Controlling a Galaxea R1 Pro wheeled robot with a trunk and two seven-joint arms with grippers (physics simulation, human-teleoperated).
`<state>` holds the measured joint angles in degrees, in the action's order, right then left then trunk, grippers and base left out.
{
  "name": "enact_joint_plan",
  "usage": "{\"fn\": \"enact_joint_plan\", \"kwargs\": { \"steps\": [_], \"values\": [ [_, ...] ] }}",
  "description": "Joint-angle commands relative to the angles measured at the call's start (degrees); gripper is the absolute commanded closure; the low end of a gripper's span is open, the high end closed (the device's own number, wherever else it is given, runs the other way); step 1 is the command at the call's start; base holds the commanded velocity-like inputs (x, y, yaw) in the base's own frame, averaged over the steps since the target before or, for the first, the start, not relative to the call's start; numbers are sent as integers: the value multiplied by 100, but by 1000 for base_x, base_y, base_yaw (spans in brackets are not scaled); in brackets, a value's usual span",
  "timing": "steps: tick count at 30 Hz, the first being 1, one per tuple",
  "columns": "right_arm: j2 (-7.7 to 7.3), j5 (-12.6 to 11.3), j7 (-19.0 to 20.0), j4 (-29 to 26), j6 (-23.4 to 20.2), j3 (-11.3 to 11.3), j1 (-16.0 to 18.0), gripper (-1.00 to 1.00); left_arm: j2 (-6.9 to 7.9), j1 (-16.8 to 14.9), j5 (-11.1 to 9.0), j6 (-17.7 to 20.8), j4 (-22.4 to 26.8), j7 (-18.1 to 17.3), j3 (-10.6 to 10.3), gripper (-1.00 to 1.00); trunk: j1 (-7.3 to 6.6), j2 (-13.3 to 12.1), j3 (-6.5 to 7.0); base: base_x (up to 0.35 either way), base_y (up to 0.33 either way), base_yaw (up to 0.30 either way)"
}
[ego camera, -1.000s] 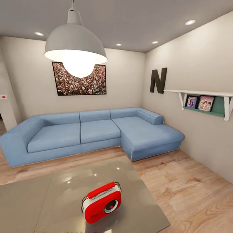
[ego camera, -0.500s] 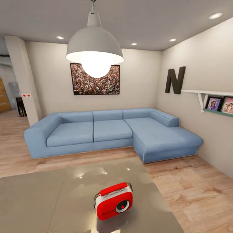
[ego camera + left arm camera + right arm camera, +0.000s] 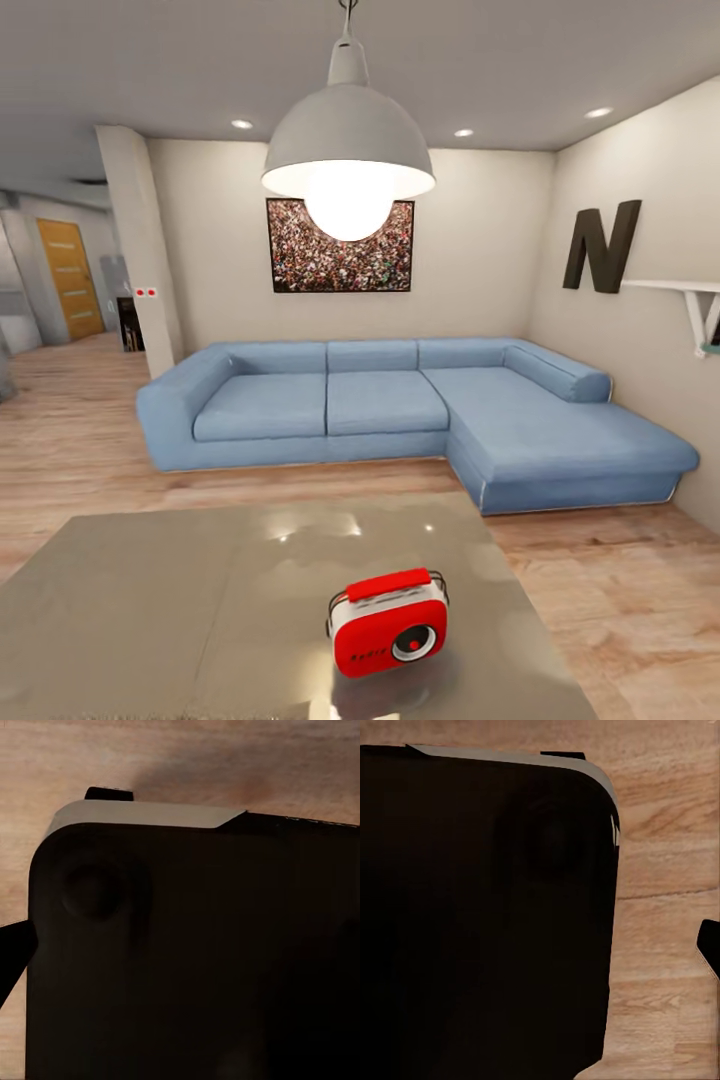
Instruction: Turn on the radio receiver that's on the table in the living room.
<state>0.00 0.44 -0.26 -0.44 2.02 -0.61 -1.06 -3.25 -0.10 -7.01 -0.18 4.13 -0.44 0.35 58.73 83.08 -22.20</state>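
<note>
Standing upright at about five o'clock on the grey counter (image 3: 150, 600), the radio (image 3: 388, 636) is facing the robot, untouched and apparently not yet switched on. Reaching and pressing are remaining; either pincer's state I cannot tell.

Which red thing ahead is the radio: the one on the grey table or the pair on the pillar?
The red rounded radio with a top handle, standing on the glossy grey table; the pillar's red dots are tiny wall marks.
</note>
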Motion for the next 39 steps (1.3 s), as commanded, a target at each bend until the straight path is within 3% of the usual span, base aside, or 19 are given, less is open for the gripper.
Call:
{"fn": "enact_joint_plan", "kwargs": {
  "steps": [1, 10, 28, 39],
  "values": [
    [0, 0, 0, 0, 0, 0, 0, -100, 0, -1, 0, 0, 0, 0, 0, -100, 0, 0, -1, 0, 0, 271],
    [0, 0, 0, 0, 0, 0, 0, -100, 0, -3, -2, 0, 0, 0, 0, -100, 0, 0, -16, 3, 0, 209],
    [0, 0, 0, 0, 0, 0, 0, -100, 0, -2, 6, 1, -1, 0, -8, -100, 0, 0, -18, 281, 0, 8],
    [-4, 0, 0, 0, 0, 0, 0, -100, 7, -1, 1, -5, 0, 0, -3, -100, 0, 0, -18, 43, 0, 0]
  ]
}}
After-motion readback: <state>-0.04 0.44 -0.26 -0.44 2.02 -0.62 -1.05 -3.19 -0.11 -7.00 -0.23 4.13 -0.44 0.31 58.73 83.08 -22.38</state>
